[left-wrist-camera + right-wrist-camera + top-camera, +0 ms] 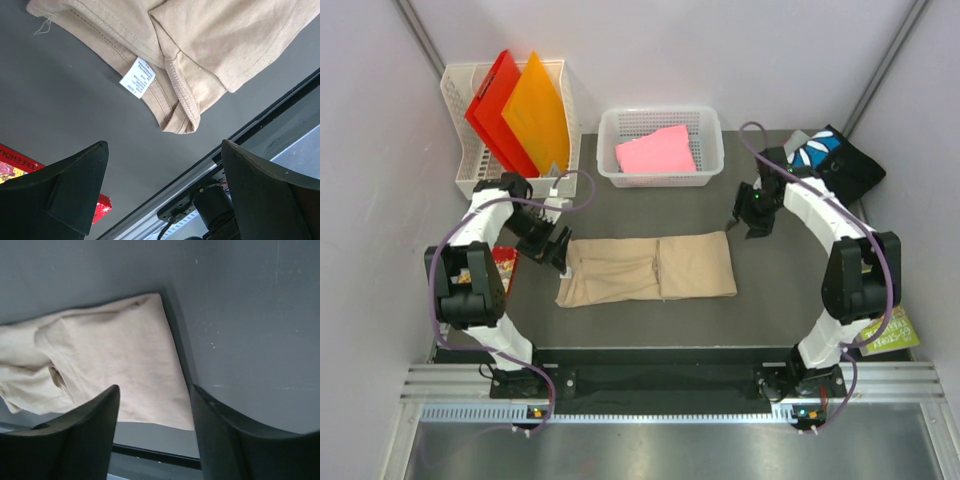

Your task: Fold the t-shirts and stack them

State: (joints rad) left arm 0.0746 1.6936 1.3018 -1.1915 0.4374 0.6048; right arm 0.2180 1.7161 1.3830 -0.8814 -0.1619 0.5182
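Observation:
A tan t-shirt [650, 268] lies folded into a long strip in the middle of the dark table; its end and white label [137, 77] show in the left wrist view. My left gripper [552, 250] hovers at that shirt's left end, jaws wide open and empty [165, 165]. My right gripper [757, 222] hangs just off the tan shirt's [110, 355] right end, open with nothing between its fingers [155, 395]. A folded pink t-shirt [657, 152] rests in the white basket [610, 175]. A black t-shirt with blue-and-white print [830, 160] lies at the back right.
A white mesh rack [460, 150] at the back left holds a red folder [498, 105] and an orange folder [538, 110]. A red packet [504, 265] lies beside the left arm, a green one [890, 335] by the right arm. Walls close in on both sides.

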